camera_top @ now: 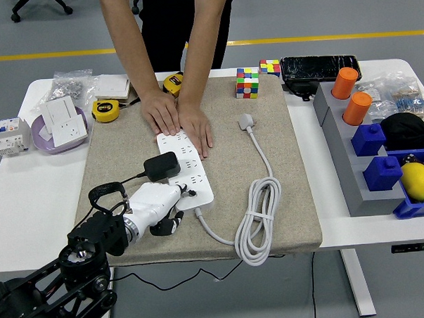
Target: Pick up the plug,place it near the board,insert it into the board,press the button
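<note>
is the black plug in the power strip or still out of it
In, as far as the head view shows. The black plug sits flat on the white power strip, which a person's hands hold down. Its prongs are hidden, so full seating cannot be told.

Left hand [154, 207] on board [186, 171], plug [160, 166] inserted, person's hands [176, 118] steadying
</note>
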Available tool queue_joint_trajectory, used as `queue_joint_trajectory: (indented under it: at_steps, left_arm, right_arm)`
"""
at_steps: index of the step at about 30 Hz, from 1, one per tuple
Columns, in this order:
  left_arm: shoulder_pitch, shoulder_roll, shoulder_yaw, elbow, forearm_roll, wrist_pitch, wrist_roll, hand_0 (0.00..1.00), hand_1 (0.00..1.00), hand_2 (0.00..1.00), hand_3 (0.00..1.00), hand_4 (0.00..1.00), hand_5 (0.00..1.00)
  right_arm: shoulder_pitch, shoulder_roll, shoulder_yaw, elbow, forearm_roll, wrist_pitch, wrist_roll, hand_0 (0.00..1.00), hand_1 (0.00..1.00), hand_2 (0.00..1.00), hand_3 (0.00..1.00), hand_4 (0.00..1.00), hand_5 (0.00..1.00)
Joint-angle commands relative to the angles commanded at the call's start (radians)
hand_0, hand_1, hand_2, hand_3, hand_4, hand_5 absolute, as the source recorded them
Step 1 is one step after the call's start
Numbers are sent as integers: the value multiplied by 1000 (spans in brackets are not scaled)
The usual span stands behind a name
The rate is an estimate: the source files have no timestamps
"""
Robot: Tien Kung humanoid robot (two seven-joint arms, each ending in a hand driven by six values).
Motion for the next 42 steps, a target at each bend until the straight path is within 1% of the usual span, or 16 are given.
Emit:
queue_joint_trajectory:
  at_steps: [4, 5, 10, 11, 16, 17, 20, 22, 23, 28, 34, 35, 36, 40, 41, 42]
  left_arm:
    - [15, -2, -35, -62, 0, -11, 7, 174, 58, 152, 752, 474, 2]
    - [19, -3, -44, -81, 0, -13, 8, 179, 54, 147, 635, 480, 7]
    - [75, -17, -134, -188, 0, 9, -9, 179, 54, 147, 635, 480, 7]
    - [97, -27, -160, -188, 0, 41, -31, 248, 118, 166, 553, 832, 218]
    - [185, -92, -298, -188, -110, 243, -214, 248, 118, 166, 553, 832, 218]
    - [189, -96, -311, -188, -135, 272, -241, 691, 623, 536, 552, 958, 326]
    - [221, -126, -387, -172, -262, 391, -366, 691, 623, 536, 552, 958, 326]
    - [231, -131, -407, -154, -340, 416, -442, 691, 623, 536, 552, 958, 326]
    - [237, -134, -412, -136, -385, 413, -481, 934, 998, 998, 942, 998, 549]
    - [258, -146, -405, -102, -600, 370, -535, 934, 998, 998, 942, 998, 549]
    - [270, -142, -396, -88, -847, 362, -516, 998, 998, 998, 998, 998, 596]
    - [269, -138, -394, -85, -892, 356, -504, 896, 930, 873, 998, 998, 507]
    - [268, -134, -394, -83, -931, 349, -485, 896, 930, 873, 998, 998, 507]
    - [256, -114, -384, -78, -863, 287, -410, 896, 930, 873, 998, 998, 507]
    - [252, -107, -381, -78, -817, 269, -390, 497, 549, 500, 948, 913, 222]
    - [243, -97, -373, -78, -778, 254, -370, 497, 549, 500, 948, 913, 222]
  right_arm:
    - [1, 0, -4, 0, 3, -1, 0, 899, 736, 722, 743, 998, 691]
    - [1, 0, -4, 0, 3, -1, 0, 899, 735, 722, 743, 998, 691]
    - [-1, 2, -7, 0, 3, -1, 0, 899, 735, 722, 743, 998, 691]
    - [-3, 3, -7, 0, 3, -1, 0, 899, 735, 721, 743, 998, 691]
    - [-8, 7, -6, 0, 0, 0, -1, 899, 735, 721, 743, 998, 691]
    - [-8, 7, -6, 0, 0, 0, -1, 898, 735, 722, 743, 998, 691]
    - [-7, 8, -8, 0, 3, -1, 0, 898, 735, 722, 743, 998, 691]
    - [-7, 8, -11, 0, 6, -1, 0, 898, 735, 722, 743, 998, 691]
    - [-7, 8, -11, 0, 6, -1, 0, 896, 735, 722, 742, 998, 692]
    - [-8, 8, -9, 0, 4, -2, -1, 896, 735, 722, 742, 998, 692]
    - [-10, 8, -12, 0, 5, -1, 0, 897, 735, 722, 741, 998, 692]
    - [-10, 8, -12, 0, 5, -1, -1, 894, 734, 722, 742, 998, 693]
    - [-10, 8, -11, 0, 4, -1, -1, 894, 734, 722, 742, 998, 693]
    - [-8, 8, -11, 0, 7, -1, 0, 894, 734, 722, 742, 998, 693]
    - [-7, 7, -10, 0, 7, -1, 0, 894, 734, 722, 742, 998, 693]
    - [-6, 7, -10, 0, 7, -1, 0, 894, 734, 722, 742, 998, 693]
